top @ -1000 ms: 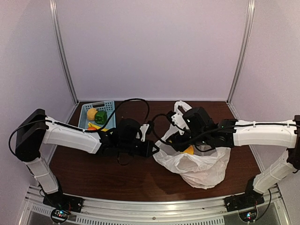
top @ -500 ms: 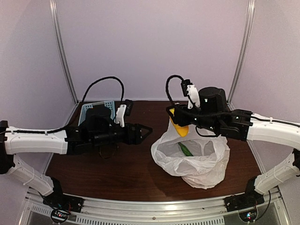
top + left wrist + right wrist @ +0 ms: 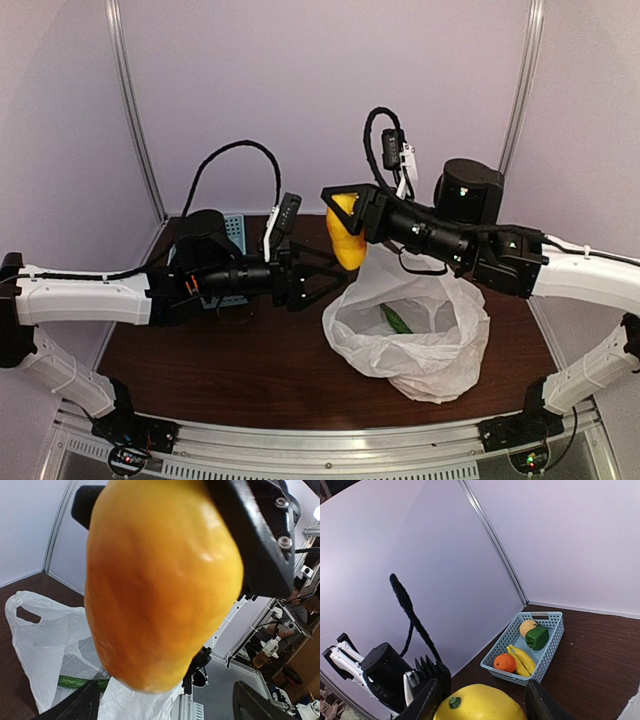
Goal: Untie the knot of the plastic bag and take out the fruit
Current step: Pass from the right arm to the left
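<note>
My right gripper [image 3: 345, 228] is shut on a yellow-orange fruit [image 3: 347, 238] and holds it in the air, over the left part of the plastic bag [image 3: 420, 350]. In the right wrist view that fruit [image 3: 480, 707] sits between the fingers [image 3: 422, 704]. The bag lies on the table with its mouth wide open; a long green fruit [image 3: 397, 320] lies inside. No knot shows. My left gripper [image 3: 335, 275] stands open, pointing at the held fruit from the left and just below it. Its wrist view is filled by that fruit [image 3: 160, 580], with its own fingertips [image 3: 75, 707] apart beneath.
A blue basket [image 3: 547, 614] stands at the table's back left with an orange [image 3: 505, 663], bananas [image 3: 522, 659], a green pepper [image 3: 537, 637] and a pale round fruit [image 3: 527, 627] in it. In the top view the left arm mostly hides the basket [image 3: 235, 225].
The right gripper lifted the yellow-orange fruit out of the bag and carried it up and left. The left gripper opened wide and rose towards that fruit.
</note>
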`<state>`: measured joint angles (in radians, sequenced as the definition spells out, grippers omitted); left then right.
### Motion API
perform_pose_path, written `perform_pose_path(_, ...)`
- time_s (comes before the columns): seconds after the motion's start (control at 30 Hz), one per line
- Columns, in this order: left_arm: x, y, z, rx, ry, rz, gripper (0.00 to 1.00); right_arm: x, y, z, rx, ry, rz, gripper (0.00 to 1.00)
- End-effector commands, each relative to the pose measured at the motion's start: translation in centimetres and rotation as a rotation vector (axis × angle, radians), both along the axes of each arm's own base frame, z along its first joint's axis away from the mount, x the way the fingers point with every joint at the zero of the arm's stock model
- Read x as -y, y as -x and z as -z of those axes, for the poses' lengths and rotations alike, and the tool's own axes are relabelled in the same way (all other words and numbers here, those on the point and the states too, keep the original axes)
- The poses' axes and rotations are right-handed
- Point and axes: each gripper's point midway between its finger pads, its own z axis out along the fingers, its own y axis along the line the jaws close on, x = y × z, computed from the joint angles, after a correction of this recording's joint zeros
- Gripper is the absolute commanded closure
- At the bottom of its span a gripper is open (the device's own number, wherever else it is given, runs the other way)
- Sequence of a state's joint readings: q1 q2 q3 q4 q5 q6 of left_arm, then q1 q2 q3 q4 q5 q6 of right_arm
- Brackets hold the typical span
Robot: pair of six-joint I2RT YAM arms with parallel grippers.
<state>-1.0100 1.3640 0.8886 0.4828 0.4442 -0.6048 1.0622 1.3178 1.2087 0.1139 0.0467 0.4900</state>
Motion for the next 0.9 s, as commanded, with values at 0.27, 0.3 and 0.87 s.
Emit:
perform_pose_path(0.27, -0.5, 1.3, -5.1, 0.065, 0.205, 0.052, 0.10, -3.2, 3.4, -2.1, 0.036, -0.090, -0.160, 0.59)
perform_pose_path(0.3, -0.7, 1.2, -5.2, 0.067, 0.213, 0.043, 0.13, -3.3, 3.4, -2.0, 0.034, -0.092, -0.161, 0.59)
perform_pose_path(0.87, -1.1, 1.1, -4.9, 0.067, 0.212, 0.022, 0.64, -2.9, 3.6, -1.7, 0.031, -0.103, -0.166, 0.41)
